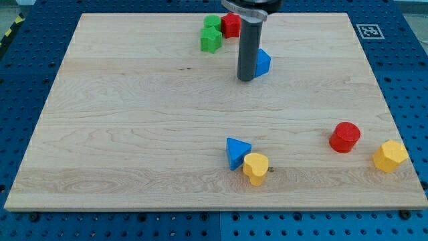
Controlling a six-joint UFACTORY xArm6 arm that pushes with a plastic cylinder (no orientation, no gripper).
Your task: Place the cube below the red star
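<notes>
A blue cube [263, 63] lies near the view's top centre, partly hidden by my rod. My tip [245, 79] rests on the board right against the cube's left side. A red star [231, 25] lies at the view's top, above and left of the cube, half hidden behind the rod's upper part.
Two green blocks [211, 35] sit just left of the red star. A blue triangle [236, 152] and a yellow heart-like block [255, 167] touch at the bottom centre. A red cylinder [344, 137] and a yellow hexagon [390, 156] lie at the lower right. The board's edges [40, 134] border blue perforated table.
</notes>
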